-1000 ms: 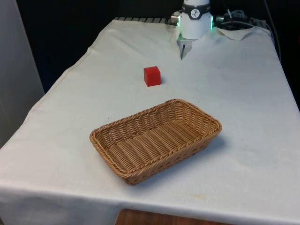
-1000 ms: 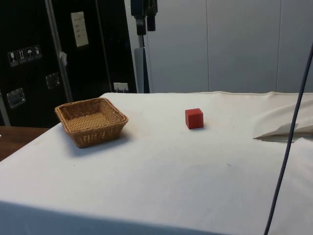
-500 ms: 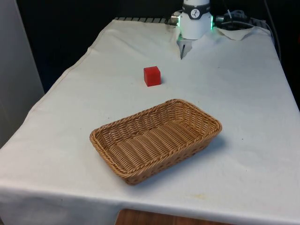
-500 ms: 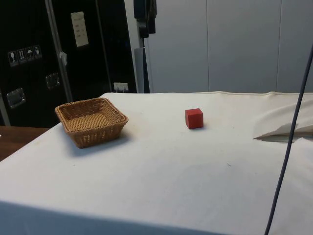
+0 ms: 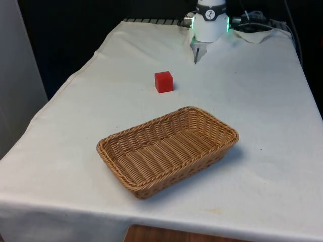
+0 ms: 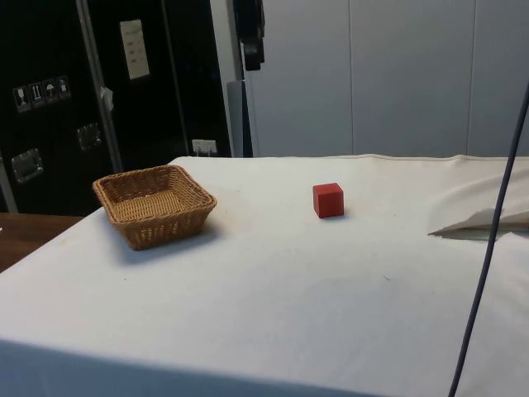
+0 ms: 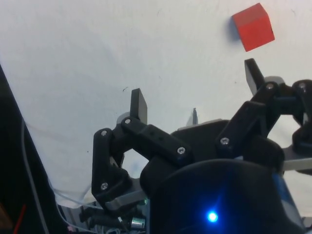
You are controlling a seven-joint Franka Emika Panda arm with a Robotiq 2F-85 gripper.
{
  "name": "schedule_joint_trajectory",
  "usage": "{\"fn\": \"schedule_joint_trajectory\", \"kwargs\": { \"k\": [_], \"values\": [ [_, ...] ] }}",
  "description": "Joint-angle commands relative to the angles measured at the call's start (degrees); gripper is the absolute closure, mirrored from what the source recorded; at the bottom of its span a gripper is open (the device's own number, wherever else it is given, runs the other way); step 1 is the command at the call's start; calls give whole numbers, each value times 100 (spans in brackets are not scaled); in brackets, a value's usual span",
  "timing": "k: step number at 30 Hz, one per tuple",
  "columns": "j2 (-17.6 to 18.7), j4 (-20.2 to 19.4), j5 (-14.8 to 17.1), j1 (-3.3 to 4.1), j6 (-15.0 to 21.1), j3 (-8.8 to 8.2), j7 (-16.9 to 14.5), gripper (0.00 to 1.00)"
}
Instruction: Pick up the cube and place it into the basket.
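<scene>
Table [image 5: 262,101] under white cloth lay far below claw. Basket [image 5: 167,149] stood empty, well apart from claw. Claw [image 7: 197,92] hung high, fingers spread, holding nothing. Cube [image 7: 253,27] sat on cloth beyond fingertips, offset to one side. Step judged: approach. Next move called for centring over cube, then descent.

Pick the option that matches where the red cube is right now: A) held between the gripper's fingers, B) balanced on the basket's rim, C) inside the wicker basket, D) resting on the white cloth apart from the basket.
D: the red cube sits on the white cloth, clear of the wicker basket, and the open gripper holds nothing.
</scene>
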Motion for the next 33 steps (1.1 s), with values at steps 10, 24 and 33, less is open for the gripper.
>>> {"fn": "schedule_joint_trajectory", "kwargs": {
  "k": [10, 24, 33],
  "values": [
    [-57, -166, -258, -6, 52, 23, -235, 0],
    [-63, -304, -802, -6, 57, 74, -309, 0],
    [-109, -476, -911, -11, 212, 69, -441, 0]
  ]
}}
